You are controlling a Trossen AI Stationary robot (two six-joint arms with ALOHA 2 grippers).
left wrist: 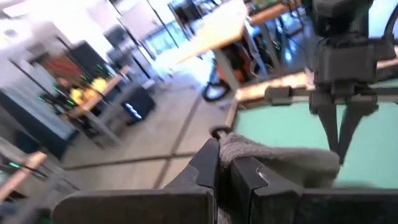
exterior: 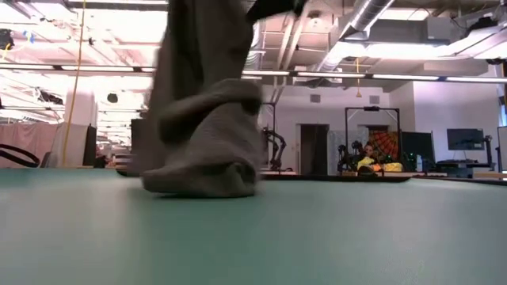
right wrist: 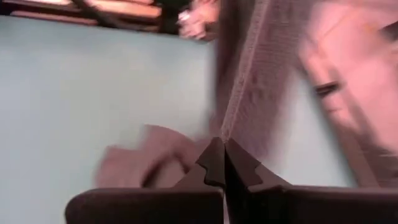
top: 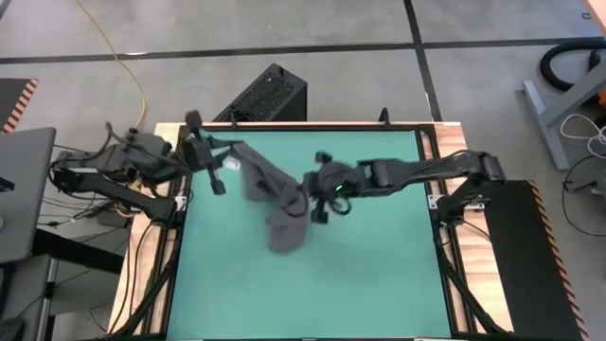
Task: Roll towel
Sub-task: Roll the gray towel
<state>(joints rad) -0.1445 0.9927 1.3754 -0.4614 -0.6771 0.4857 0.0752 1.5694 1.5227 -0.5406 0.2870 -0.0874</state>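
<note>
- Hanging between both arms, the towel (top: 275,199) is held up over the far-left part of the green mat (top: 379,275), with its lower end slumped in a heap on the mat surface, as the low view confirms.
- Left gripper (top: 230,163) stands above the mat's far-left corner, fingers pressed together on one end of the towel; the left wrist view shows cloth bunched between its fingertips (left wrist: 214,163).
- Right gripper (top: 309,194) is near the mat's centre, just right of the towel, fingers likewise clamped on a fold of cloth, seen pinched in the right wrist view.
- Handling judgement: the cloth looks soft, light and limp, with no stiffness; it sags and creases wherever unsupported, and appears neither fragile nor slippery.
- Grip judgement: holds at two corners of one short edge would likely serve best, so it can be spread flat on the mat before rolling; a mid-cloth pinch invites bunching.
</note>
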